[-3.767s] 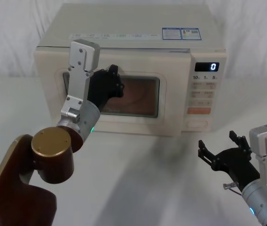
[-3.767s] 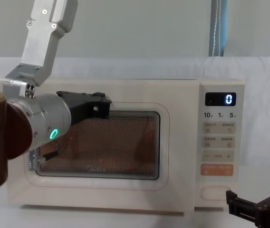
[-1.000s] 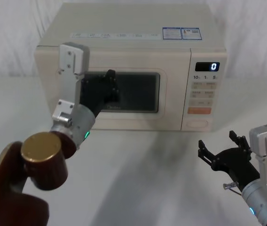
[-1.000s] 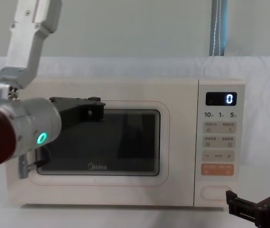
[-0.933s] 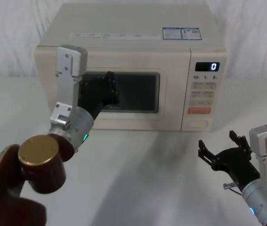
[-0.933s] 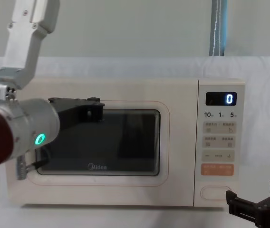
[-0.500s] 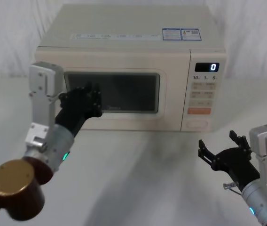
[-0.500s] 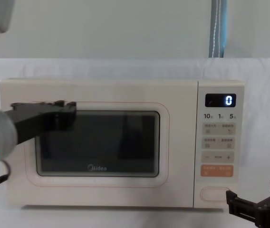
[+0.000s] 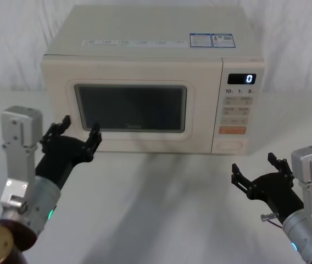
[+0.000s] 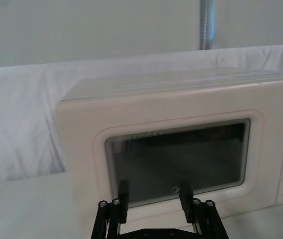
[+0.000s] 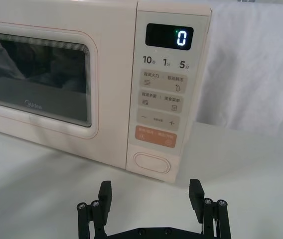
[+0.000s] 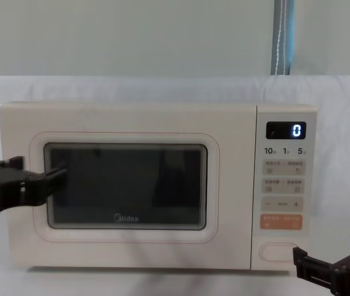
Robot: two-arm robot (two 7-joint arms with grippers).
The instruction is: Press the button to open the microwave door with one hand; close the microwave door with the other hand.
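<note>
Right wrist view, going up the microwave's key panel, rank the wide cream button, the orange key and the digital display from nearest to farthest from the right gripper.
From the right gripper, fingers open, low in front of the panel:
1. The wide cream button, at the panel's bottom, nearest.
2. The orange key, just above the button.
3. The digital display, at the panel's top, farthest.

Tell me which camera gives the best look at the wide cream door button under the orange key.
The right wrist view: the button sits near and unobstructed, directly ahead of the open right end effector. The head view shows it small at the panel's bottom, the chest view small and low. The left wrist view cuts the panel off at its edge.
</note>
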